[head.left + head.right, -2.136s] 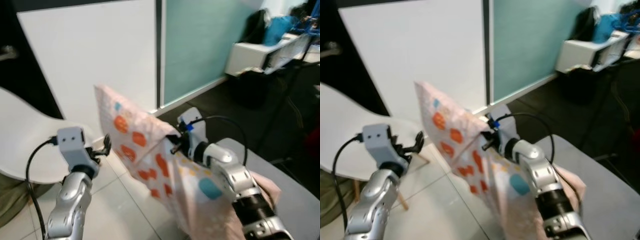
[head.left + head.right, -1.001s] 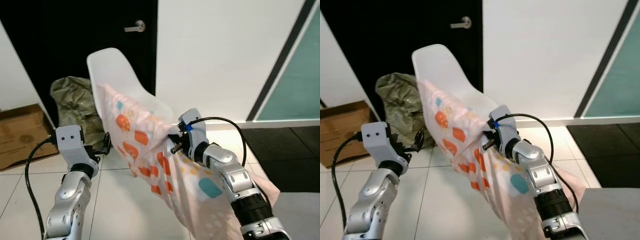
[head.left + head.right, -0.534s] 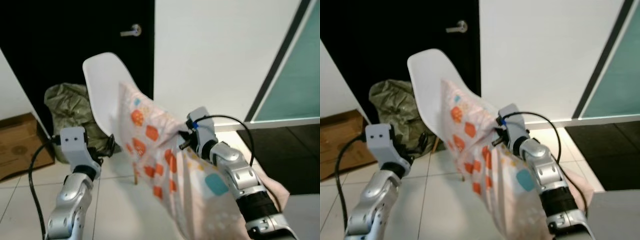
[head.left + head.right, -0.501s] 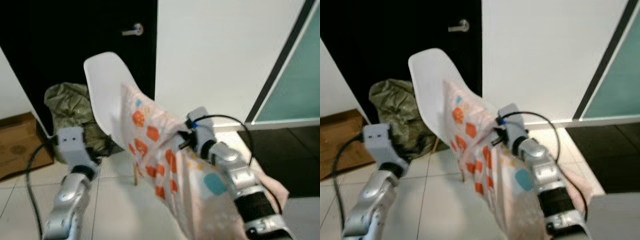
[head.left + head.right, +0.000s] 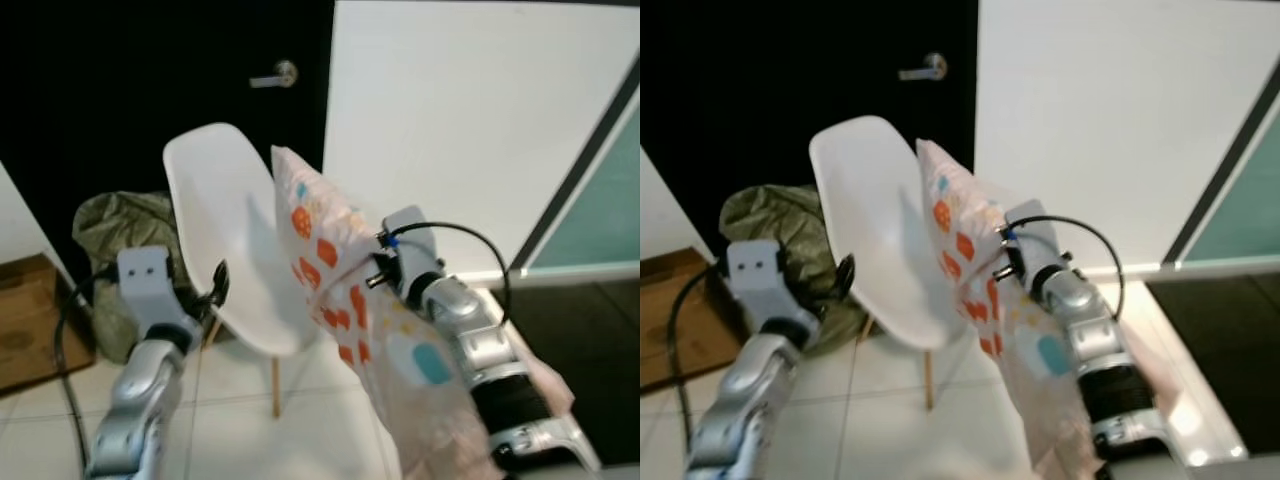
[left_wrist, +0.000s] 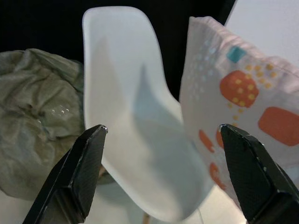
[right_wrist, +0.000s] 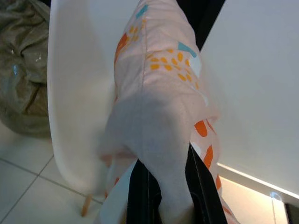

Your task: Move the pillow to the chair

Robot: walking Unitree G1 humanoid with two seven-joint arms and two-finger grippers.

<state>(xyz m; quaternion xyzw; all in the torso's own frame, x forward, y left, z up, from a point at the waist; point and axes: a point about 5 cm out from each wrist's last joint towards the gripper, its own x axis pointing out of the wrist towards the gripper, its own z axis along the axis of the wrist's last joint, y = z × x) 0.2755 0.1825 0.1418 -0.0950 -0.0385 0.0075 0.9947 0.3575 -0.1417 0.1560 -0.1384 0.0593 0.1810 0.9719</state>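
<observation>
The two head cameras looked forward and down from above both arms, sharing a white chair [image 5: 225, 240], the patterned pillow [image 5: 330, 260], a black door [image 5: 790, 90] and a tiled floor [image 5: 240, 440]. The left wrist camera looked along its black fingers [image 6: 77, 172] at the chair shell and pillow edge from close by. The right wrist camera sat closer still, facing along the pillow's bunched fabric toward the chair.
</observation>
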